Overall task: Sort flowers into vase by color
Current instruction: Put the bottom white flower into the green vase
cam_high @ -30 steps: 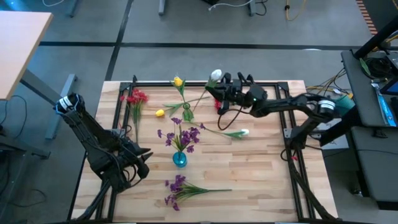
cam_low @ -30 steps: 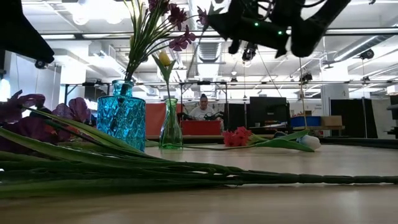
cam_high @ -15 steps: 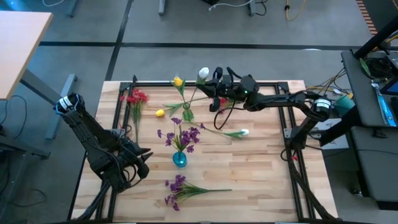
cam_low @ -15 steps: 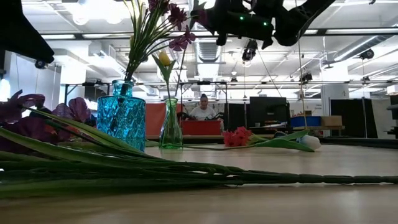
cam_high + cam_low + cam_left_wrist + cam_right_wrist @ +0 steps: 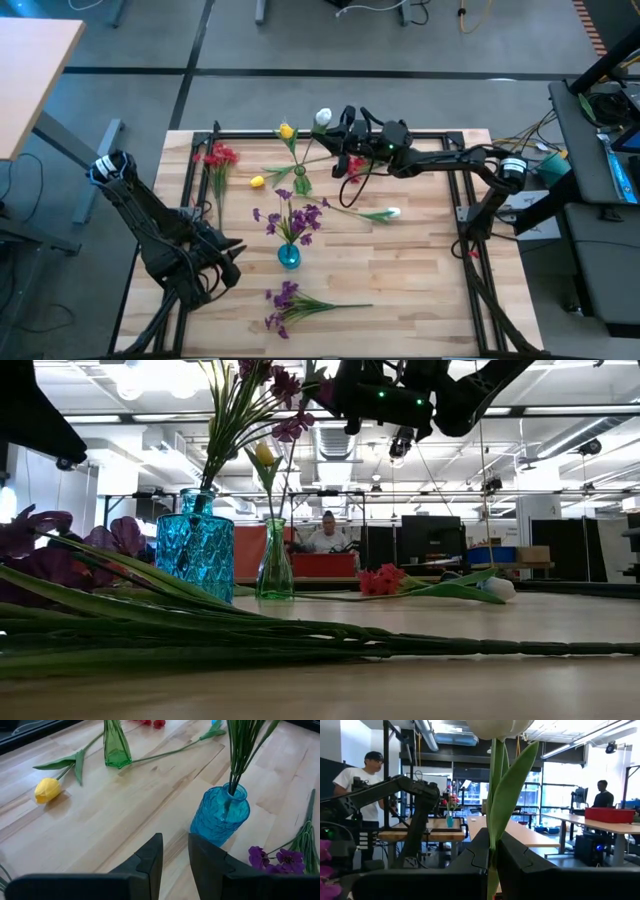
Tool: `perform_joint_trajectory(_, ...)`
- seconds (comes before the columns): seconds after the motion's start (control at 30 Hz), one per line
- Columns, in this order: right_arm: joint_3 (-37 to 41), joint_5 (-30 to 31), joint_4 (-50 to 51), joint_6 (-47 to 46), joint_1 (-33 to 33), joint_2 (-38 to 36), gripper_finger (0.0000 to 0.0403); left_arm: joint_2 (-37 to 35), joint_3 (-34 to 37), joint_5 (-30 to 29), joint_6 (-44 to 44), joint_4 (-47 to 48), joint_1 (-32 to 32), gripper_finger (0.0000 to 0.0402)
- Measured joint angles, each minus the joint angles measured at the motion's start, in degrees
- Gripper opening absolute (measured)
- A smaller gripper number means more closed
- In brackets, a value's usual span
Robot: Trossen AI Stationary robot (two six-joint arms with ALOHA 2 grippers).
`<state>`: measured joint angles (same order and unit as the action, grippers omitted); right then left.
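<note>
A pale wooden surface [image 5: 420, 270] carries the work, with an open workshop behind. The right gripper [image 5: 492, 851] has its jaws closed on the stem of a white flower [image 5: 323, 117], held above the far edge near the green vase [image 5: 301, 184], which holds one yellow flower [image 5: 286, 131]. The blue vase [image 5: 288, 256] holds purple flowers [image 5: 296, 217]. Left to sort: a purple bunch [image 5: 285, 303], red flowers [image 5: 219, 157], a yellow bud [image 5: 257, 181], another white bud [image 5: 394, 212]. The left gripper [image 5: 174, 851] waits near the blue vase, jaws slightly apart, empty.
</note>
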<state>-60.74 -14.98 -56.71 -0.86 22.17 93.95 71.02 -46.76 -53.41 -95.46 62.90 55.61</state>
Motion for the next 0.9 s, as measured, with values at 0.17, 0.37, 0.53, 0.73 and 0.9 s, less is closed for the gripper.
perform_joint_trajectory(0.17,0.01,0.0,0.28,0.46,0.0,0.0,0.0013,0.0,0.0,0.0,0.0,-0.01,0.0,0.0077)
perform_joint_trajectory(0.37,0.05,0.0,0.42,0.5,0.0,0.0,0.0013,0.0,0.0,0.0,0.01,-0.08,0.0,0.0077)
perform_joint_trajectory(0.53,0.8,0.02,0.82,0.81,0.0,0.0,0.0013,0.0,0.0,0.0,0.0,-0.08,0.0,0.0077)
perform_joint_trajectory(0.73,1.8,0.04,0.9,0.9,0.0,0.02,0.0013,-0.02,0.0,0.0,0.0,-0.08,0.0,0.0077)
perform_joint_trajectory(0.9,1.89,0.07,0.96,0.55,0.0,0.02,0.0013,-0.02,0.0,0.0,0.0,-0.05,0.0,0.0077)
